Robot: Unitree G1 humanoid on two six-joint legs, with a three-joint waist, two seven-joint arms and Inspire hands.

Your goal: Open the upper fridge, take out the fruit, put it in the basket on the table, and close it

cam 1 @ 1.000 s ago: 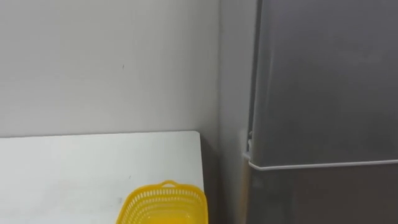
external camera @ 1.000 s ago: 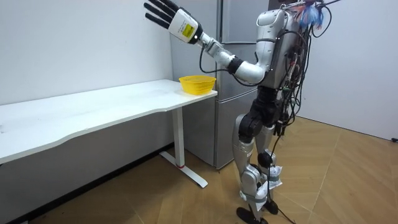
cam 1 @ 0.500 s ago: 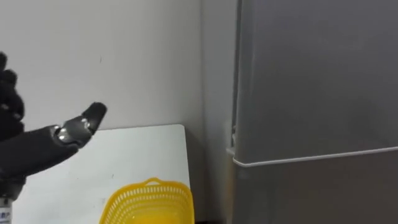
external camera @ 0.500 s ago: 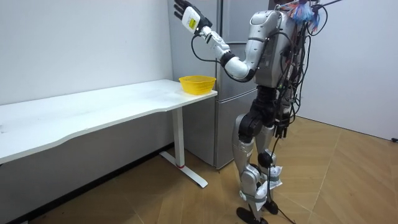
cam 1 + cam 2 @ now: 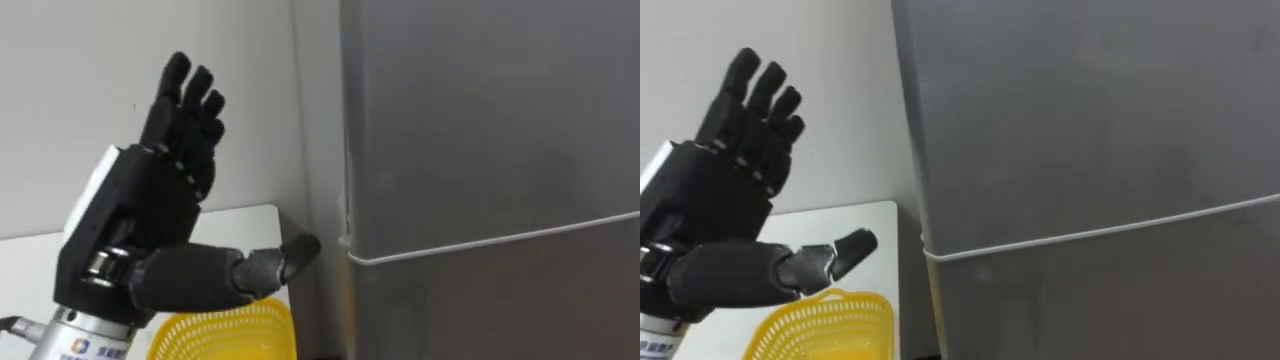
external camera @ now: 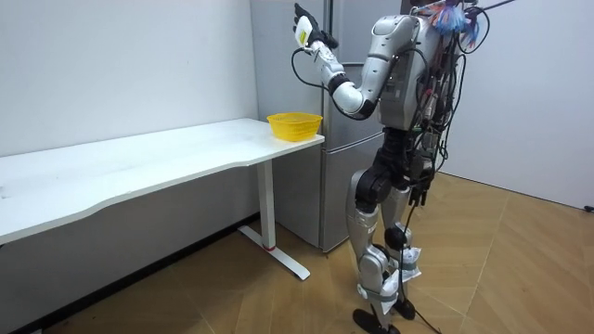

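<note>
Head cameras sit close to the fridge (image 5: pixel 480 150), facing its grey door, with the desk (image 6: pixel 139 162) corner low left. Both eyes overlap almost wholly (just a slight sideways offset). The room camera stands well back, side-on to the robot, sharing fridge, desk end, yellow basket (image 6: pixel 295 124) and left hand (image 5: pixel 150 200).

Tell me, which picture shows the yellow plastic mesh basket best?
The room view: the yellow plastic mesh basket stands whole on the white table's end beside the grey fridge. Both eye views cut it off at the bottom edge, below the raised left hand.
</note>
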